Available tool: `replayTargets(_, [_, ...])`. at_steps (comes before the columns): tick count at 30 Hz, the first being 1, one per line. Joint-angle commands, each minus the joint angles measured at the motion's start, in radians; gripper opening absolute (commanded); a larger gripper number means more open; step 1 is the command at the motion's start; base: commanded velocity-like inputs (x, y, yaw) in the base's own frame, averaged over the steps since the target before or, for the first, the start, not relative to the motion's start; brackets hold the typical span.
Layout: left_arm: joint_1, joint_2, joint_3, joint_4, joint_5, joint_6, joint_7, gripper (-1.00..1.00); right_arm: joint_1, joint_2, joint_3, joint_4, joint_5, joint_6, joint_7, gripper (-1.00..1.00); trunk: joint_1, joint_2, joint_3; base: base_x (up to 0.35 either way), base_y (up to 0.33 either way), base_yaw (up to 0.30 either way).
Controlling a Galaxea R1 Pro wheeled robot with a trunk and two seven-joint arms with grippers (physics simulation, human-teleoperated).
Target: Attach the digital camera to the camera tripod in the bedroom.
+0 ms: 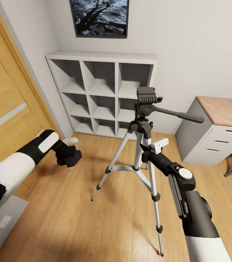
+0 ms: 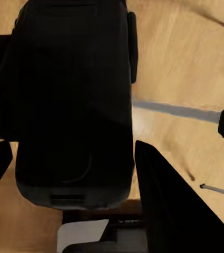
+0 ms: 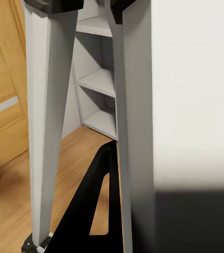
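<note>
The digital camera [image 1: 67, 155] sits clamped in the left hand [image 1: 65, 154], low over the plank floor [image 1: 94, 225], well left of the camera tripod [image 1: 142, 145]. It looks rigid, compact and light, with a smooth shell; the hold across its body looks sound. The right hand [image 1: 146, 152] is tucked against the tripod's upper legs, how wide I cannot tell. Those thin silver legs look tippy. Steady them near the head [image 1: 146, 97].

Left arm [image 1: 17, 163] reaches forward and low, its gripper [image 1: 67, 155] clamped on a black object, while the right arm [image 1: 188, 196] extends forward and upward, its gripper [image 1: 146, 153] closed around a silver leg.
</note>
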Motion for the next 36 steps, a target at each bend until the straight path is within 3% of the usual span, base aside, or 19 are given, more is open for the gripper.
replayTargets(1, [-0.049, -0.012, -0.008, 0.005, 0.006, 0.003, 0.005, -1.0, -0.001, 0.001, -0.001, -0.002, 0.087, 0.003, 0.005, -1.0, 0.001, -0.001, -0.002, 0.0, 0.0, 0.0])
replayTargets(3, [-0.127, -0.04, -0.008, 0.027, 0.006, 0.004, 0.006, -1.0, -0.001, 0.001, -0.001, -0.003, 0.087, 0.003, 0.006, -1.0, 0.001, -0.001, -0.002, 0.0, 0.0, 0.0])
replayTargets(4, [-0.274, -0.106, -0.008, 0.105, 0.006, 0.004, 0.007, -1.0, -0.001, 0.001, -0.001, -0.004, 0.087, 0.003, 0.006, -1.0, 0.001, -0.001, -0.002, 0.0, 0.0, 0.0])
replayTargets(6, [-0.357, -0.142, -0.008, 0.156, 0.007, 0.004, 0.008, -1.0, -0.001, 0.0, -0.001, -0.005, 0.087, 0.003, 0.005, -1.0, 0.001, -0.001, -0.002, 0.0, 0.0, 0.0])
replayTargets(8, [-0.512, -0.209, -0.008, 0.257, 0.009, 0.004, 0.007, -1.0, -0.001, 0.0, -0.001, -0.006, 0.087, 0.003, 0.005, -1.0, 0.001, -0.001, -0.002, 0.0, 0.0, 0.0])
replayTargets(10, [-0.605, -0.254, -0.008, 0.313, 0.012, 0.003, 0.007, -1.0, -0.001, 0.0, 0.0, -0.006, 0.087, 0.003, 0.005, -1.0, 0.001, -0.001, -0.002, 0.0, 0.0, 0.0])
replayTargets(13, [-0.693, -0.304, -0.008, 0.348, 0.031, 0.002, 0.007, -1.0, -0.001, 0.0, 0.0, -0.007, 0.087, 0.003, 0.006, -1.0, 0.001, -0.001, -0.002, 0.0, 0.0, 0.0])
replayTargets(19, [-0.73, -0.327, -0.007, 0.352, 0.112, 0.002, 0.007, -1.0, -0.001, 0.0, 0.001, -0.008, 0.087, 0.004, 0.006, -1.0, 0.001, -0.001, -0.002, 0.0, 0.0, 0.0])
replayTargets(23, [-0.735, -0.331, -0.007, 0.349, 0.146, 0.002, 0.007, -1.0, -0.001, -0.002, 0.001, -0.008, 0.088, 0.004, 0.006, -1.0, 0.001, -0.001, -0.002, 0.0, 0.0, 0.0])
replayTargets(30, [-0.737, -0.336, -0.004, 0.308, 0.164, -0.002, 0.005, -1.0, -0.001, -0.005, 0.0, -0.008, 0.089, 0.004, 0.005, -1.0, 0.001, -0.001, -0.002, 0.0, 0.0, 0.0])
replayTargets(36, [-0.737, -0.371, -0.005, 0.278, 0.162, -0.009, -0.003, -1.0, -0.001, -0.006, 0.001, -0.009, 0.089, 0.004, 0.005, -1.0, 0.001, -0.001, -0.002, 0.0, 0.0, 0.0])
